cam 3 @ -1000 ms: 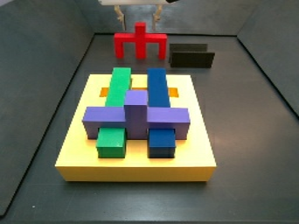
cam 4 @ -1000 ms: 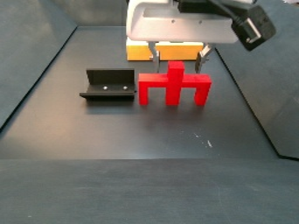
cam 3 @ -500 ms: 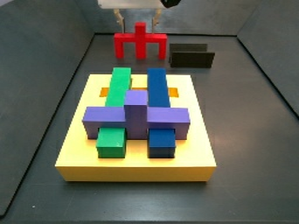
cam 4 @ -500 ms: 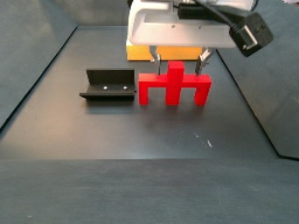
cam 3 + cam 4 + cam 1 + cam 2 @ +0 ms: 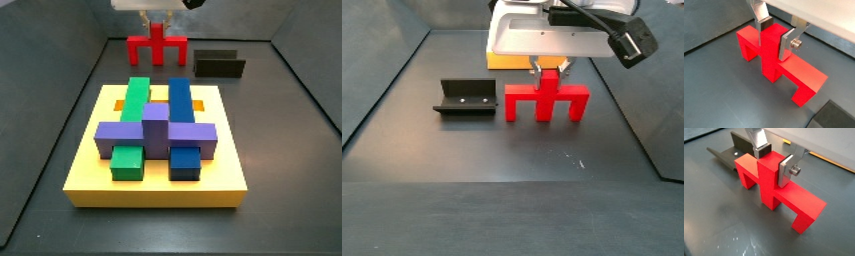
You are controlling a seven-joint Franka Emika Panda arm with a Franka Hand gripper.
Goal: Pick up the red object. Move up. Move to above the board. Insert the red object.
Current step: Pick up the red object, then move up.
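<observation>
Now pincer (image 5: 776, 34) clenched on red object (image 5: 777, 62) centre post, near fixture (image 5: 465, 98)

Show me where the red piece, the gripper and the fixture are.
red piece (image 5: 545, 101): side view, its crossbar.
gripper (image 5: 775, 34): wrist view, between the fingertips, closed on the red piece's stem.
fixture (image 5: 466, 99): side view, its back wall.

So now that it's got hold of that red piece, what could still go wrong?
The gripper pinches only the narrow upright stem of the red object, so the wide piece might tilt or slip in the jaws as it travels. The yellow board is already crowded with blue, green and purple blocks, so a small misalignment could jam the piece on insertion. The fixture stands close by; a sideways drift could clip it.
</observation>
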